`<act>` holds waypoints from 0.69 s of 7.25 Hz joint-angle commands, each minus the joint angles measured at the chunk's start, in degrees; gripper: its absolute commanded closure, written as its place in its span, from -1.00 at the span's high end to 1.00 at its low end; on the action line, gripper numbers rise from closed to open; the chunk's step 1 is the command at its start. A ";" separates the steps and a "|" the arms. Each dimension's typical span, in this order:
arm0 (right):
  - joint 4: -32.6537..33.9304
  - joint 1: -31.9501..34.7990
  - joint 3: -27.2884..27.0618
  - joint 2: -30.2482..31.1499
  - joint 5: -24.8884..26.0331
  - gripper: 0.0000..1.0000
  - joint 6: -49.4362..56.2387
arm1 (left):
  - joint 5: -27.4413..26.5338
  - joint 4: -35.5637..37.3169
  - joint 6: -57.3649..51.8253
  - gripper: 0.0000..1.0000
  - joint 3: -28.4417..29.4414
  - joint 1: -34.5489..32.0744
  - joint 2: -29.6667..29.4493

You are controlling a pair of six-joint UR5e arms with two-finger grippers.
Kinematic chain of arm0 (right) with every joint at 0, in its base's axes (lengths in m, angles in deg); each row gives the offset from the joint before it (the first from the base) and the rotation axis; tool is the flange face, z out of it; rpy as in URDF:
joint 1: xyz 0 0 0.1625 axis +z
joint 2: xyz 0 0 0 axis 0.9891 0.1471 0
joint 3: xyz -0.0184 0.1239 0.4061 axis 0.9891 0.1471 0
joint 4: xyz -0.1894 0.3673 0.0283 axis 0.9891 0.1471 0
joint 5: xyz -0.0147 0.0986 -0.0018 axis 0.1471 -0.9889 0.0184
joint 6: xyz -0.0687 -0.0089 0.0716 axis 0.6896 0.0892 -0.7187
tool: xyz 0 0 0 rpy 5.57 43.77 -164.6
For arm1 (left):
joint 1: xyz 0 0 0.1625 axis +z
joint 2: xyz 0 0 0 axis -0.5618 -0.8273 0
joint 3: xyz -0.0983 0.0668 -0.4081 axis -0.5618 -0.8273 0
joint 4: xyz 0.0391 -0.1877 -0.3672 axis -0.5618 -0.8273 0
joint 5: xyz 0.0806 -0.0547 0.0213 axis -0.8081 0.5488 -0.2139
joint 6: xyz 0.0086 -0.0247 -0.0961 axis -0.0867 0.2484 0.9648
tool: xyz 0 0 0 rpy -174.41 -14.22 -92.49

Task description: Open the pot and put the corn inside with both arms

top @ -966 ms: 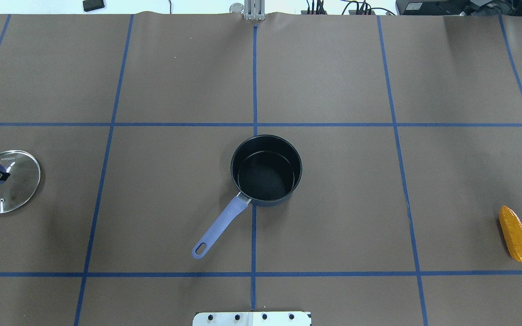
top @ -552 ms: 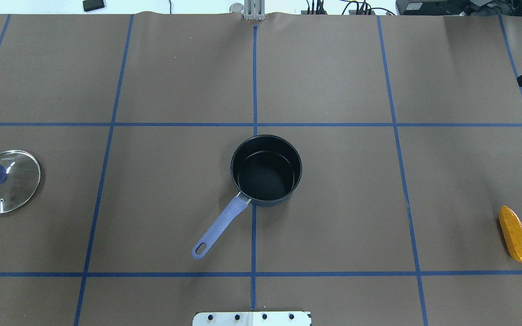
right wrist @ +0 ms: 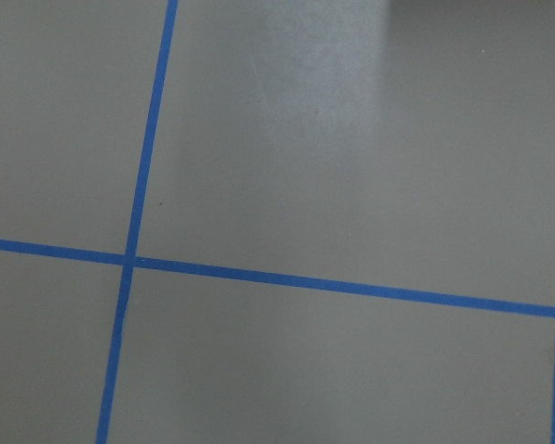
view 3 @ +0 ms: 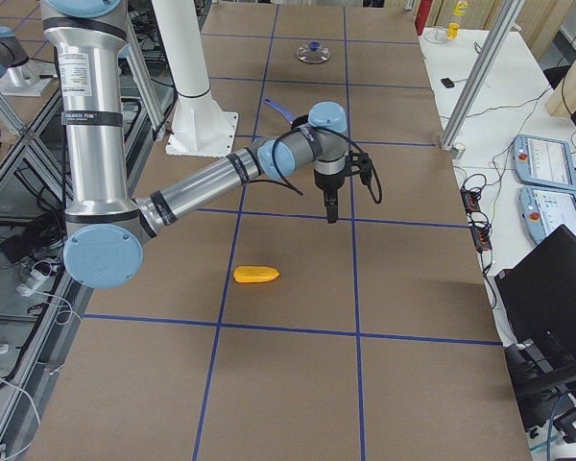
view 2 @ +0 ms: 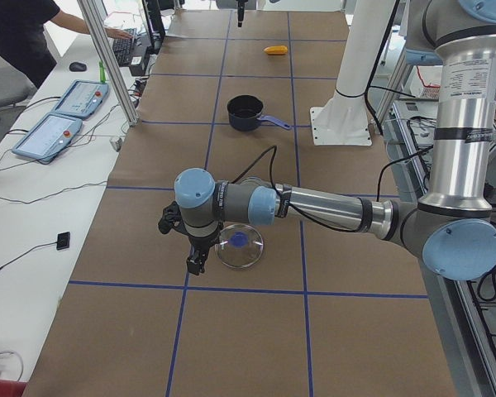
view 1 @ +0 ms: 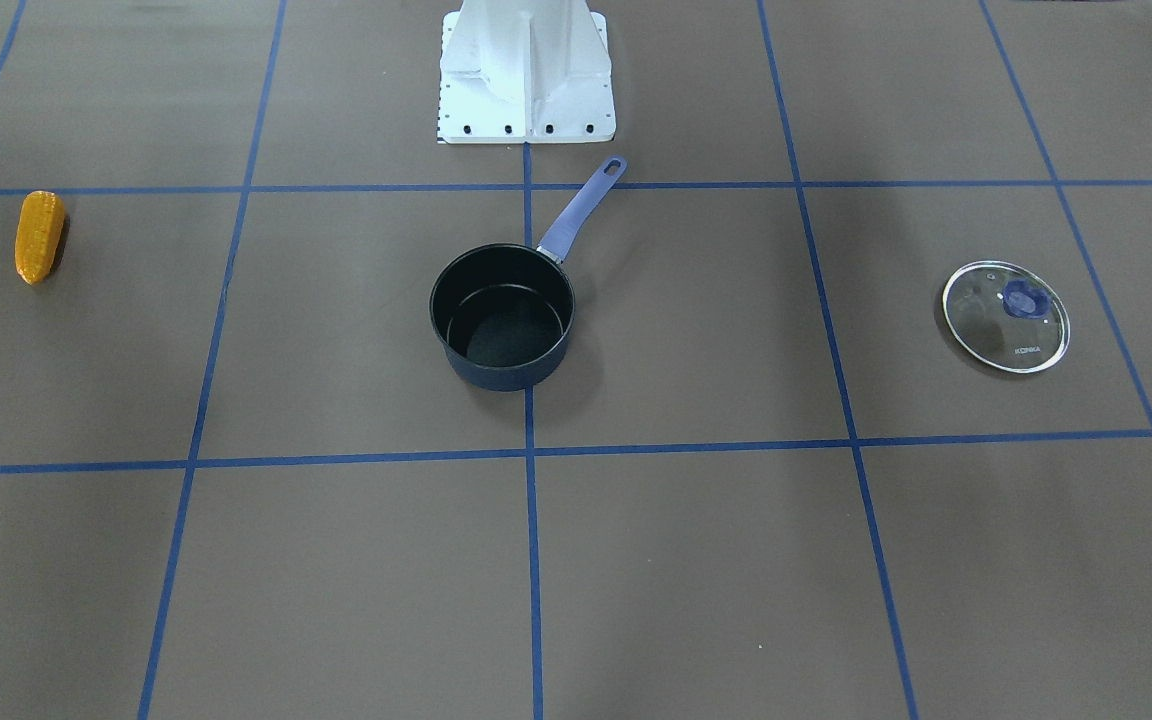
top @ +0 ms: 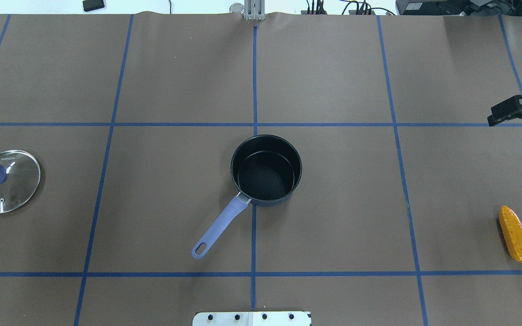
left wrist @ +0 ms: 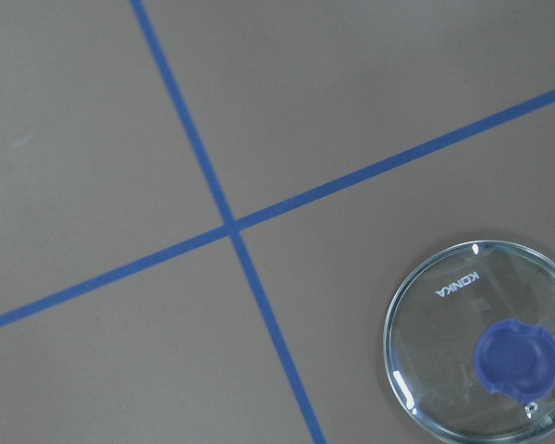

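The dark pot (top: 266, 170) stands open at the table's middle, its lilac handle (top: 218, 226) pointing toward the robot; it looks empty. Its glass lid (top: 6, 181) with a blue knob lies flat at the far left, and also shows in the left wrist view (left wrist: 481, 340). The orange-yellow corn (top: 515, 234) lies at the far right. My right gripper (top: 496, 117) hangs above the table beyond the corn, apart from it (view 3: 332, 213); I cannot tell if it is open. My left gripper (view 2: 195, 266) hovers beside the lid; I cannot tell its state.
The white pedestal base (view 1: 526, 75) stands at the robot's side of the table, behind the pot's handle. Blue tape lines divide the brown table cover (top: 333, 68) into squares. An operator (view 2: 16, 33) and control tablets (view 2: 58, 124) are beside the table.
My left gripper rose away from the lid and drew back out of the overhead view; the lid stays flat. My right gripper came further in from the right edge, nearer the corn.
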 commanded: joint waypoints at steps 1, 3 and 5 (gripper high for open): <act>-25.17 -10.20 -0.45 17.29 8.27 1.00 -13.13 | 0.05 -0.29 0.06 0.97 -1.56 -0.61 0.83; -32.61 -14.96 2.17 23.76 13.20 0.99 -13.60 | 0.14 -0.38 -0.03 0.97 -1.74 -0.52 0.92; -44.28 -24.16 9.02 25.80 21.79 0.96 -20.86 | 0.14 -0.46 -0.03 0.97 -1.83 -0.52 0.92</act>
